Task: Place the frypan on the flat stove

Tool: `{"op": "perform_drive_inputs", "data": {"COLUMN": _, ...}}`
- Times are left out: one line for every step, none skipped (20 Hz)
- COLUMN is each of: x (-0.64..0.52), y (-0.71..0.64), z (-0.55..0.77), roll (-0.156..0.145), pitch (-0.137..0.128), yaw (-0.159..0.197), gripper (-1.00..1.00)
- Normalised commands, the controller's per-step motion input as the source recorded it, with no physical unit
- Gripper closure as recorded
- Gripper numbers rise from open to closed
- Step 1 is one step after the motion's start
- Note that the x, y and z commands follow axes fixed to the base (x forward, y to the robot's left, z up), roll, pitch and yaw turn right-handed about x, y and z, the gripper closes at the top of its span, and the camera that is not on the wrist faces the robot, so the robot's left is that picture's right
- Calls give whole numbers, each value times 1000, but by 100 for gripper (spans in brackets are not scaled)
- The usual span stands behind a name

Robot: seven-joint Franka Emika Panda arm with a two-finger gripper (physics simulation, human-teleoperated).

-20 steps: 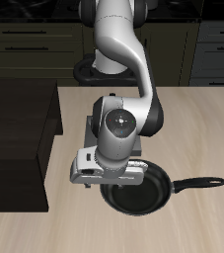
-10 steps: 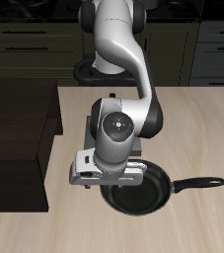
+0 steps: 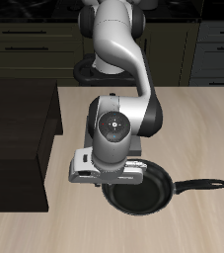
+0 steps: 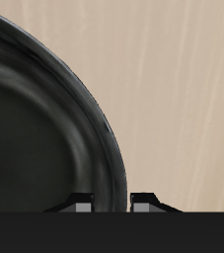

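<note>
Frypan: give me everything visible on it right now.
The frypan is round, shallow and black, with a glossy dark interior that looks empty and a long straight black handle pointing sideways along the table. It looks level on the light wood near the front edge, beside a dark wooden block. The claw straddles its rim, one fingertip inside, one outside; whether the fingertips actually touch the rim is unclear. The arm hides its back edge in the exterior view.

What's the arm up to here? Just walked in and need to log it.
The robot arm has its tool down over the rim of the frypan, one finger on each side, jaws closed in around the rim. The pan sits on the wooden table, handle pointing away from the dark wooden block. The flat stove is only partly in view.
</note>
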Motion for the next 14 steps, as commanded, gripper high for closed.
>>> {"op": "perform_drive_inputs", "data": {"x": -85, "y": 156, "z": 239, "roll": 73, "pitch": -35, "yaw": -9, "gripper": 100}}
{"op": "perform_drive_inputs", "data": {"x": -68, "y": -82, "z": 304, "roll": 18, "pitch": -44, "yaw": -38, "gripper": 100}}
{"op": "perform_drive_inputs", "data": {"x": -16, "y": 21, "z": 140, "roll": 8, "pitch": -7, "yaw": -72, "gripper": 100}}
{"op": "perform_drive_inputs", "data": {"x": -48, "y": 57, "z": 307, "roll": 42, "pitch": -73, "yaw": 2, "gripper": 100}}
{"op": "perform_drive_inputs", "data": {"x": -68, "y": 43, "z": 297, "roll": 38, "pitch": -41, "yaw": -7, "gripper": 100}}
{"op": "perform_drive_inputs", "data": {"x": -26, "y": 24, "z": 84, "roll": 22, "pitch": -2, "yaw": -32, "gripper": 100}}
{"op": "perform_drive_inputs", "data": {"x": -13, "y": 104, "z": 214, "roll": 41, "pitch": -53, "yaw": 21, "gripper": 100}}
{"op": "perform_drive_inputs", "data": {"x": -20, "y": 8, "z": 181, "roll": 1, "pitch": 0, "yaw": -21, "gripper": 100}}
{"op": "perform_drive_inputs", "data": {"x": -44, "y": 58, "z": 339, "roll": 50, "pitch": -52, "yaw": -18, "gripper": 100}}
{"op": "perform_drive_inputs", "data": {"x": 97, "y": 97, "z": -55, "roll": 0, "pitch": 0, "yaw": 0, "gripper": 100}}
{"op": "perform_drive_inputs", "data": {"x": -22, "y": 18, "z": 235, "roll": 23, "pitch": -61, "yaw": 41, "gripper": 100}}
{"op": "perform_drive_inputs", "data": {"x": 10, "y": 32, "z": 218, "roll": -3, "pitch": -1, "yaw": -47, "gripper": 100}}
{"op": "perform_drive_inputs", "data": {"x": -37, "y": 117, "z": 324, "roll": 54, "pitch": -31, "yaw": -41, "gripper": 100}}
{"op": "perform_drive_inputs", "data": {"x": -47, "y": 295, "z": 339, "roll": 62, "pitch": -69, "yaw": 46, "gripper": 100}}
